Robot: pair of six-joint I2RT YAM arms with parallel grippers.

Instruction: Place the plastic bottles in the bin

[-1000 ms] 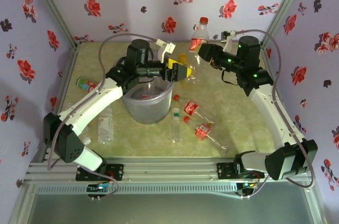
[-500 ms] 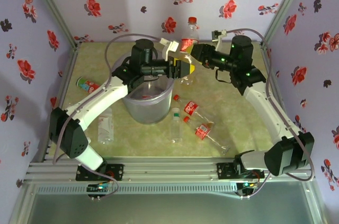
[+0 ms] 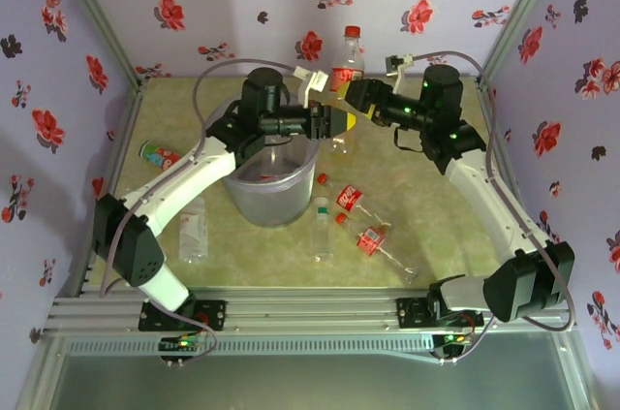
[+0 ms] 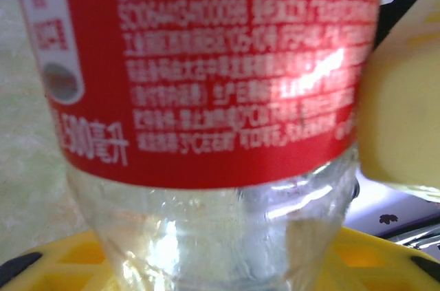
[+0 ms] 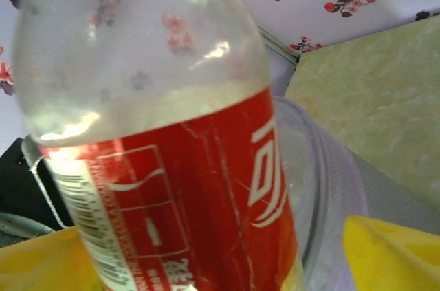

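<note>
Top view: red-label bottle (image 3: 345,73) stands upright in the air, cap up, just past the far-right rim of the bin (image 3: 254,205) and not over the opening. Both claws meet at it. Left gripper (image 3: 334,124) sits on the lower body, right gripper (image 3: 356,98) on the label band. Loose bottles (image 3: 323,231) lie on the table in front of the bin.

Left wrist: label and clear lower body fill the frame. Left fingers (image 4: 48,263) flank the clear section with no gap showing, so I read it as pinched there. The yellow pad (image 4: 402,98) at the label's right edge looks like the other arm's.

Right wrist: right pads (image 5: 392,250) are spread. One sits at the bottle's side; the other stands off, with the bin rim showing in the gap. It isn't gripping.

Handling, my read: looks empty, so light. The thin clear wall will probably dent under a hard squeeze and is slick when bare. The label band or the ribbed section just under it should be the stiffer, grippier hold. With a low pinch the bottle can tip, so carry it slowly and release over the bin.
</note>
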